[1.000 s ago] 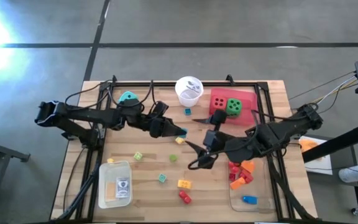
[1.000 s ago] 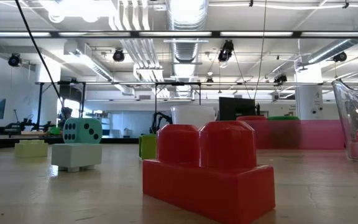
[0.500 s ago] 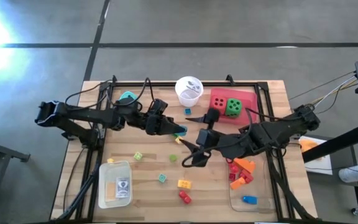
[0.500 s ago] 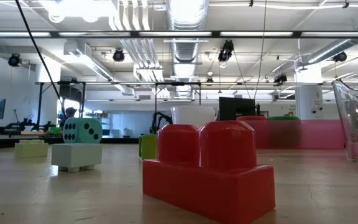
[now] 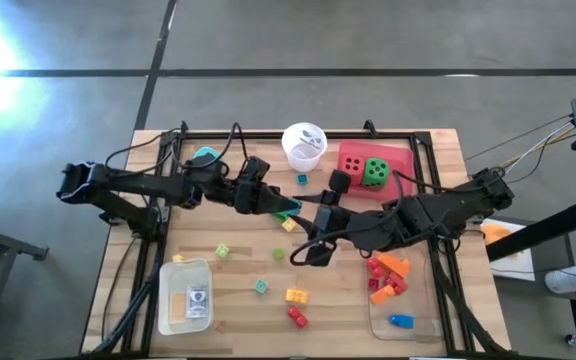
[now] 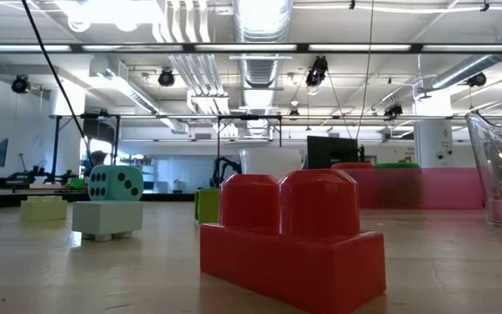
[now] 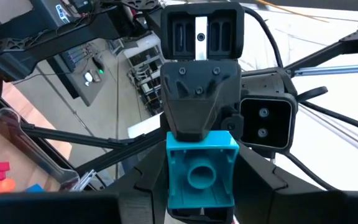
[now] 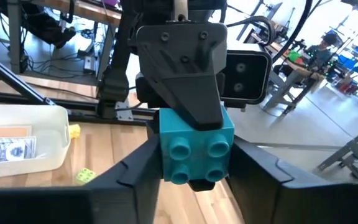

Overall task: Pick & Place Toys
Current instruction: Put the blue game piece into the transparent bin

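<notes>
A teal brick (image 5: 290,207) hangs in the air over the middle of the table, with both grippers shut on it. My left gripper (image 5: 280,205) reaches it from the table's left and my right gripper (image 5: 304,214) from the right, so they meet nose to nose. The left wrist view shows the brick's hollow underside (image 7: 201,173). The right wrist view shows its studded face (image 8: 194,152). On the wood below lie loose bricks, among them a yellow one (image 5: 289,226) and a red one (image 5: 297,317). A teal die (image 5: 206,155) stands at the far left. My left gripper pinches the teal brick between its two fingers by two opposite sides (image 7: 171,174). The fingers come level from the table's left. The brick is lifted clear of the table. My right gripper pinches the same brick by its other two sides (image 8: 164,155), its fingers (image 8: 138,177) standing crosswise to the left gripper's. It comes about level from the table's right. The brick's studs face its wrist.
A pink tray (image 5: 400,160) at the far right holds a red die (image 5: 353,165) and a green die (image 5: 375,172). A white cup (image 5: 304,143) stands beside it. A clear tray (image 5: 420,318) with several bricks sits near right, and a white tray (image 5: 174,268) with a card near left.
My right gripper has moved toward the table's left, up to my left gripper, and its wide-open fingers have shut on the teal brick that my left gripper holds up. The brick has stayed in place in the air.
</notes>
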Motion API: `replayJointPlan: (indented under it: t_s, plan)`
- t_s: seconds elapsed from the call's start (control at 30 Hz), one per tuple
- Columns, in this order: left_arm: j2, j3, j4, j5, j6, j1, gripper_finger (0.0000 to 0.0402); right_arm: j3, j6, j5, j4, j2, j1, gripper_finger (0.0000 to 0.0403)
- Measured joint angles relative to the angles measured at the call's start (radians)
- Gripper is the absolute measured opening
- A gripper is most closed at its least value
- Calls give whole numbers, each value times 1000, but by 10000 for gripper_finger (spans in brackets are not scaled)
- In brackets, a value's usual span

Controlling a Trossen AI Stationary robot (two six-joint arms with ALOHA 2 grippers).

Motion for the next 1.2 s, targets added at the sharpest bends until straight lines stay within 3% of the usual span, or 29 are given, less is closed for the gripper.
replayJointPlan:
  t_s: [0.1, 0.3, 0.57, 0.7, 0.83, 1.07, 1.2]
  plan:
    - [0, 0, 0, 1, -2, 0, 129, 0, -15, 0, 5, 0, 0, 131]
    - [0, 0, 0, 1, -14, 0, 133, 0, -14, -3, 6, 0, 0, 130]
    - [1, -2, -11, 1, 55, 0, 323, 0, 2, -18, 8, -1, -1, 130]
    - [1, -2, -9, 1, 88, 0, 386, 0, 35, -77, 3, -5, 2, 130]
    - [0, -2, -46, 2, 99, 1, 382, 0, 77, -135, -30, -13, 4, 130]
    - [-1, -2, -211, 2, 113, 2, 359, 0, 274, -362, -208, -36, 8, 130]
    - [-1, -2, -300, 18, 115, 2, 358, 0, 367, -439, -299, -42, 32, 130]
